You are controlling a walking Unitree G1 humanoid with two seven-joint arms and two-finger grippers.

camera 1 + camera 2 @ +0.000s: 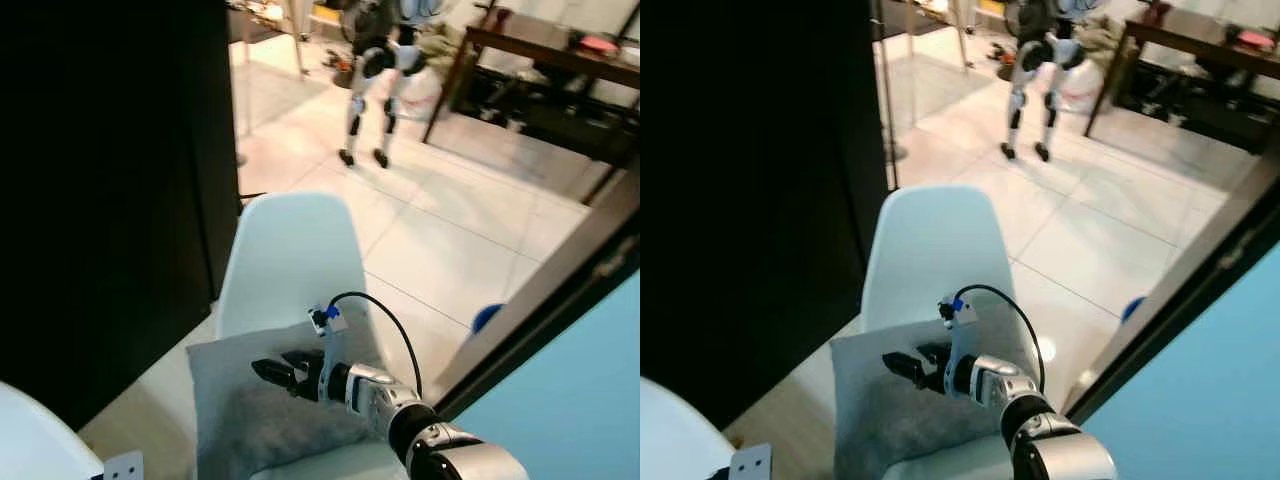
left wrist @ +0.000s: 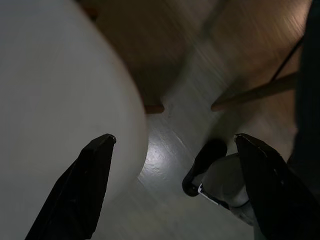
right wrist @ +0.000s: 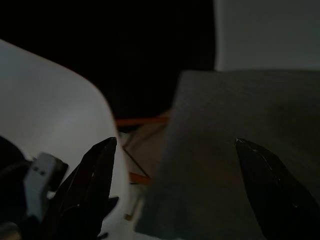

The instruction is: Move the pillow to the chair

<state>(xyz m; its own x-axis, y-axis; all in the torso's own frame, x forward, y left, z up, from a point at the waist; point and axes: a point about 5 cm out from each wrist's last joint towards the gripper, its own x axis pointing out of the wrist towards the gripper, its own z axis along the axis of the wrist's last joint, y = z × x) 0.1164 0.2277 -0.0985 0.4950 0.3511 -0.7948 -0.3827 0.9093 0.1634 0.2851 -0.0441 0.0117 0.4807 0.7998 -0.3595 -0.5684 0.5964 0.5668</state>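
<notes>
Since the grey pillow already lies on the seat of the white chair, leaning up against its backrest, the main part of the task looks done, as far as these views can show. The right claw hovers just above the pillow's middle, its two black fingers spread apart with nothing between them; whether the fingertips brush the fabric I cannot tell. From the right wrist view, the pillow's edge stands close ahead of the parted fingers, with a second white chair beside it. The left claw hangs low over that second chair's seat and the floor, its fingers wide apart and empty. What seems left is only to draw the right arm back clear of the pillow without dragging it off the seat. Farther off on the tiled floor stands another robot, near a dark worktop.
</notes>
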